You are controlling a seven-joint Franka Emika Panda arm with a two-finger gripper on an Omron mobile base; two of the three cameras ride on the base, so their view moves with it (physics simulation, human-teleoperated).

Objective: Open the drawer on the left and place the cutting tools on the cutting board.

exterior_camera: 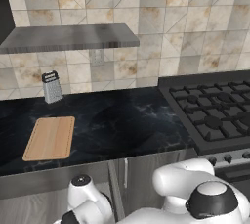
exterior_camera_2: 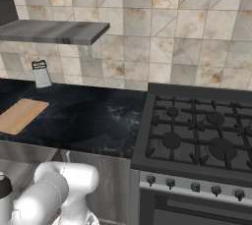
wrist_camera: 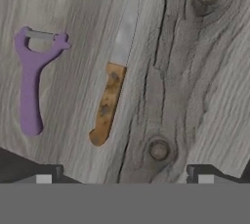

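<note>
Inside the grey wood-grain drawer [wrist_camera: 195, 71] lay a brown-handled, silver-bladed knife [wrist_camera: 113, 83] beside a purple Y-shaped peeler [wrist_camera: 33, 76]. The fingers [wrist_camera: 124, 179] hung wide apart, empty. The tan wooden board [exterior_camera: 50, 138] sat on the black marbled table [exterior_camera: 127, 125].

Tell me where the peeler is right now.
In the hand view, the purple peeler lies on the drawer's grey wood floor, left of the knife and apart from it.
</note>
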